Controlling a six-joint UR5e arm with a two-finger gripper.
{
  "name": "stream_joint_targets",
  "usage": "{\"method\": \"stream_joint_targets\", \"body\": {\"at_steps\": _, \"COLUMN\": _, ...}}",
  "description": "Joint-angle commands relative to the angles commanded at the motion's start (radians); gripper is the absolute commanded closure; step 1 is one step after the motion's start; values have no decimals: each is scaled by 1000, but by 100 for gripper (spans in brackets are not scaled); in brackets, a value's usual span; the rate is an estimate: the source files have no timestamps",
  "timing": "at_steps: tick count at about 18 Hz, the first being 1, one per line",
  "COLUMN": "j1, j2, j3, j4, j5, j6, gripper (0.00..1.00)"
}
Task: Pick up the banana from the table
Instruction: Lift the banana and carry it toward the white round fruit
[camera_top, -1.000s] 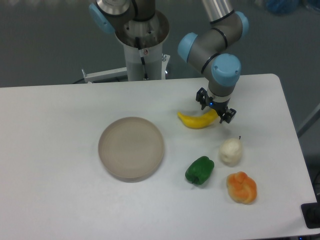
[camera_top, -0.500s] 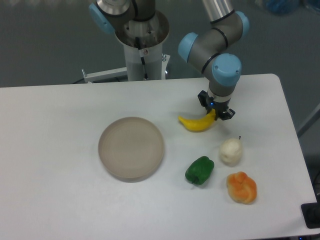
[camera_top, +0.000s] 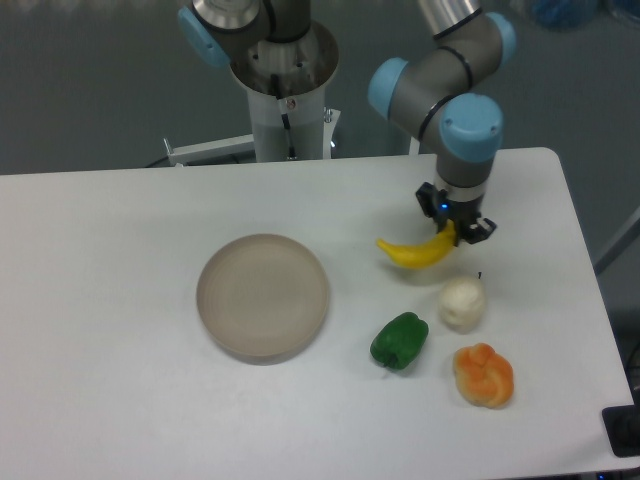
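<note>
banana (camera_top: 415, 252) right tip hidden behind hand (camera_top: 458, 228) | arm (camera_top: 455, 40) cut off at top edge — fingertips too small

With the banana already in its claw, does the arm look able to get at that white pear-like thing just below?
Probably not yet. The gripper is shut on the banana, so it has no free grip. The white fruit itself lies uncovered on the table, with open space above it.

On the table (camera_top: 120, 230), the plate (camera_top: 262, 296) sits left of centre, the banana (camera_top: 415, 252) held in the air right of it beneath the gripper (camera_top: 457, 227) (jaws clamped on its right end), with pale fruit (camera_top: 462, 303), pepper (camera_top: 399, 340) and lumpy fruit (camera_top: 483, 375) toward lower right.
</note>
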Motion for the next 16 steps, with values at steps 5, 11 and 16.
{"method": "stream_joint_targets", "body": {"at_steps": 5, "j1": -6, "j2": -51, "j3": 143, "j4": -40, "j5": -12, "j6": 0, "gripper": 77}}
{"method": "stream_joint_targets", "body": {"at_steps": 11, "j1": -46, "j2": -95, "j3": 247, "j4": -71, "j5": -43, "j6": -38, "gripper": 77}}
{"method": "stream_joint_targets", "body": {"at_steps": 16, "j1": -71, "j2": -123, "j3": 287, "j4": -71, "j5": -45, "j6": -78, "gripper": 77}}
